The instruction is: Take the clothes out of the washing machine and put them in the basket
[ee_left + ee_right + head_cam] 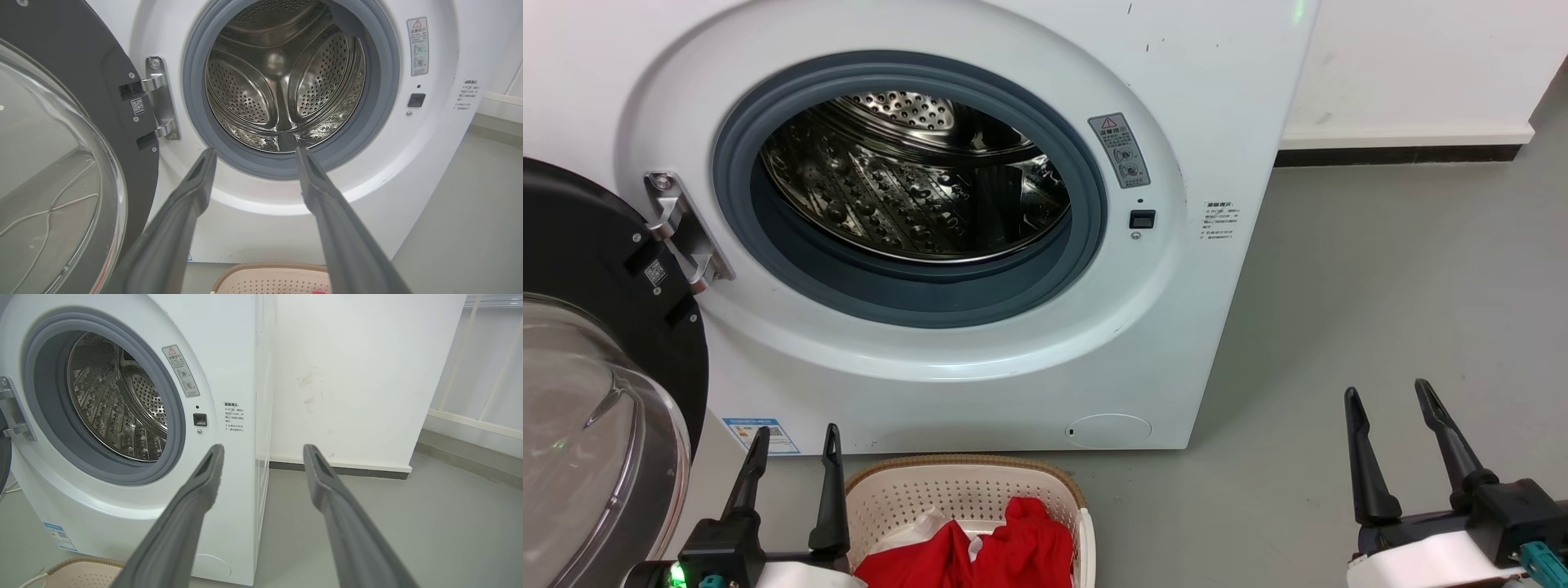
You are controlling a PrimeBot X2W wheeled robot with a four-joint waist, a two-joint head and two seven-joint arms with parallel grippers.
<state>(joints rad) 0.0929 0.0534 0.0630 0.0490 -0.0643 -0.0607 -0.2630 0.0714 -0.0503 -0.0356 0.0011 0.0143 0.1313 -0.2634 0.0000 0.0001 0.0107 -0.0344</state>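
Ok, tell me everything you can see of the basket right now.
The basket is cream-white perforated plastic with a brown woven-look rim, rounded at the corners. It stands upright on the grey floor just before the washing machine, below its open porthole. Red clothes with a white part lie inside. Its near end is cut off.

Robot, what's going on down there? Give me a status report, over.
Left gripper open, holding nothing; right gripper the same. Clothes in basket; drum of washing machine bare steel. Door wide open at left.
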